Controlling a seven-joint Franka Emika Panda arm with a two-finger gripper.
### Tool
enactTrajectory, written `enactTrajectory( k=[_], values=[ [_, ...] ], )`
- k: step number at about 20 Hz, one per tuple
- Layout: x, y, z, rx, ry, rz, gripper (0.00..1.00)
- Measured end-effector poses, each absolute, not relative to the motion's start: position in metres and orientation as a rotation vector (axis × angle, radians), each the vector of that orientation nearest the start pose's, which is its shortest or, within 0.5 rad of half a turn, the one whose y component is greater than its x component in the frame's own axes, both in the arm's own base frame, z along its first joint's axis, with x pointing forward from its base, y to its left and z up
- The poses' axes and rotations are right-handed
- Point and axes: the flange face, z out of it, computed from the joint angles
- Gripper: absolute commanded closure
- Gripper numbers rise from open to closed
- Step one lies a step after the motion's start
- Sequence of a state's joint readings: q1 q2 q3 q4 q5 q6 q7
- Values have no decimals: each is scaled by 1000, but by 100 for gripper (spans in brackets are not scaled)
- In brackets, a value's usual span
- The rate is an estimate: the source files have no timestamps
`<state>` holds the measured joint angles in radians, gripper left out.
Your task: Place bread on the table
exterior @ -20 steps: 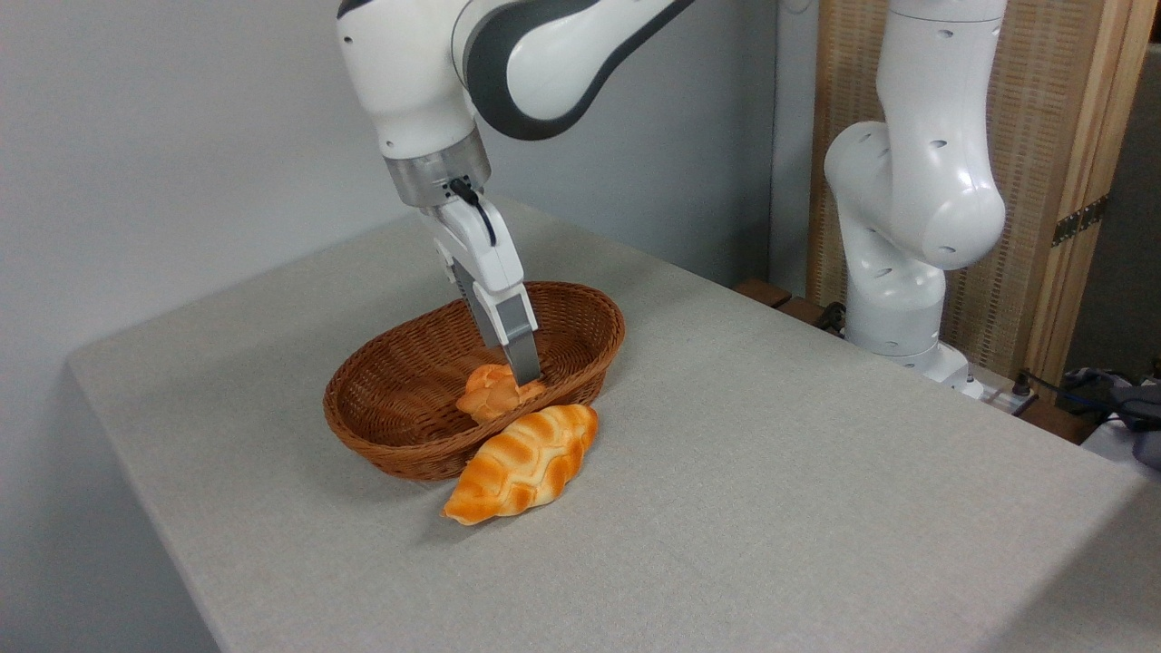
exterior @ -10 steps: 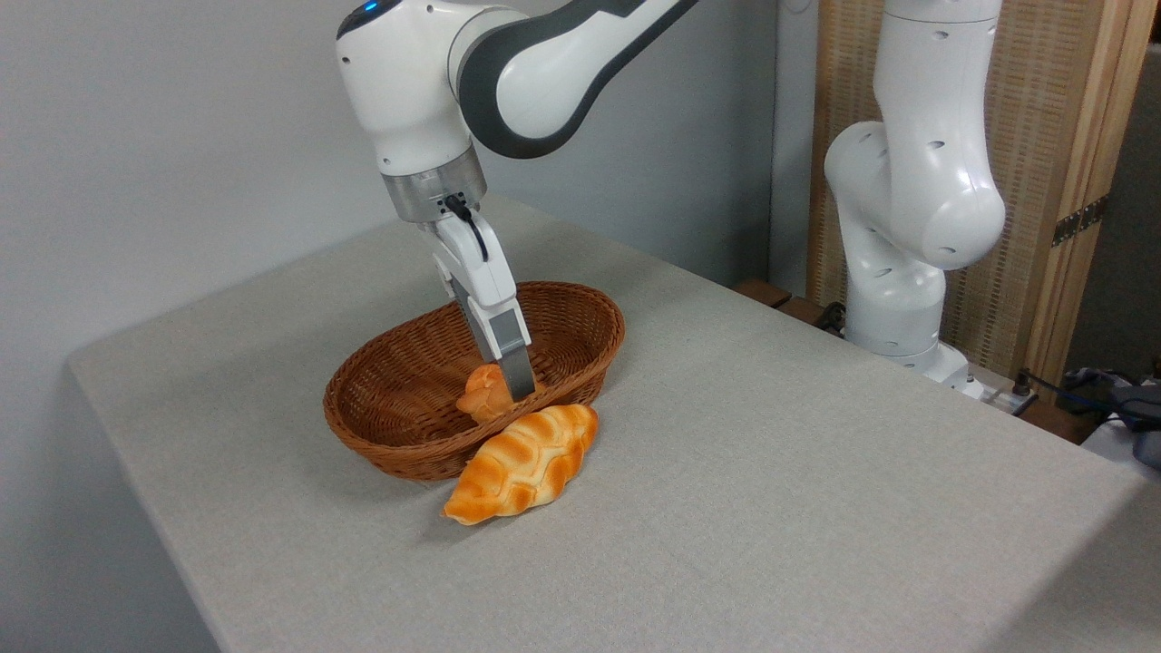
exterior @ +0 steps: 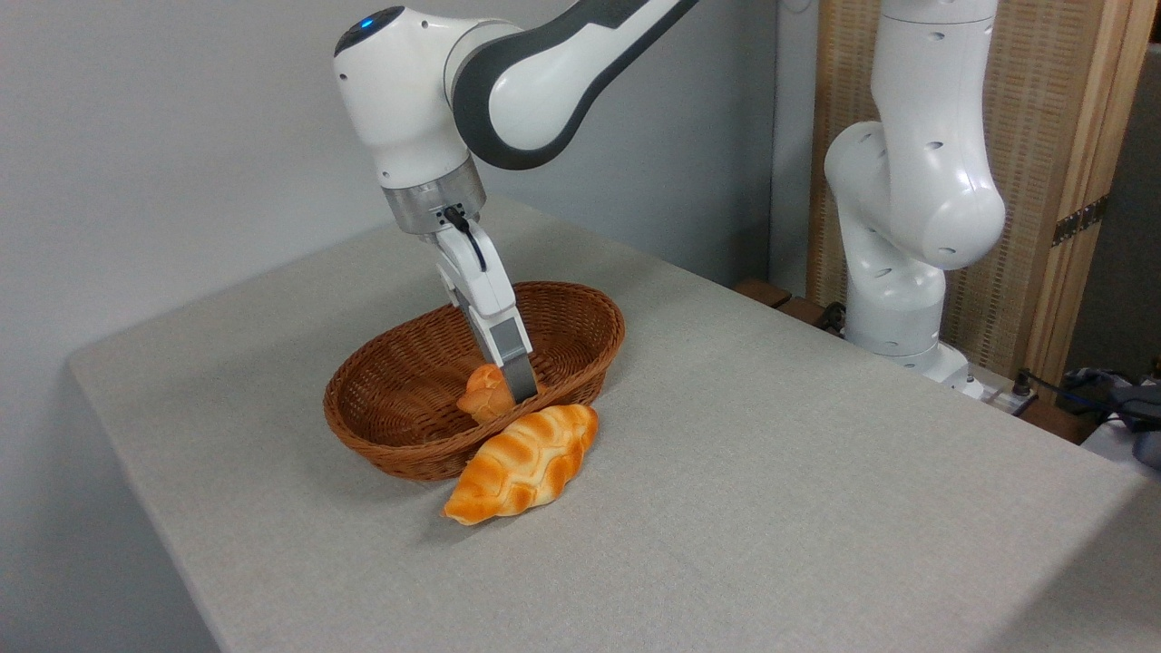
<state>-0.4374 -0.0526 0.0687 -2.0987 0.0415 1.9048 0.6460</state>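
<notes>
Your gripper (exterior: 508,392) reaches down into the wicker basket (exterior: 399,444) and is open beside the bread (exterior: 483,399), not yet gripping the bun. The bun sits low inside the near wall. Just outside, the braided loaf (exterior: 521,462) leans against the basket on the table (exterior: 771,472); steer around it.

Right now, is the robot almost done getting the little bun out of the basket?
Not yet. The gripper has reached into the basket and is open beside the small bun, but the bun sits low inside. Left: grip it, lift it over the rim and set it on the table. The long loaf already lies there.
</notes>
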Motion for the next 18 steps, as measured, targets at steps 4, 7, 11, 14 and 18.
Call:
enactTrajectory(
  k=[4, 7, 11, 14, 18],
  values=[
    [482, -186, 431, -2707, 1545, 230, 82],
    [482, -186, 431, -2706, 1545, 230, 86],
    [482, -186, 431, -2705, 1546, 230, 85],
    [482, -186, 431, -2705, 1546, 230, 85],
    [483, -186, 435, -2705, 1546, 212, 85]
  ],
)
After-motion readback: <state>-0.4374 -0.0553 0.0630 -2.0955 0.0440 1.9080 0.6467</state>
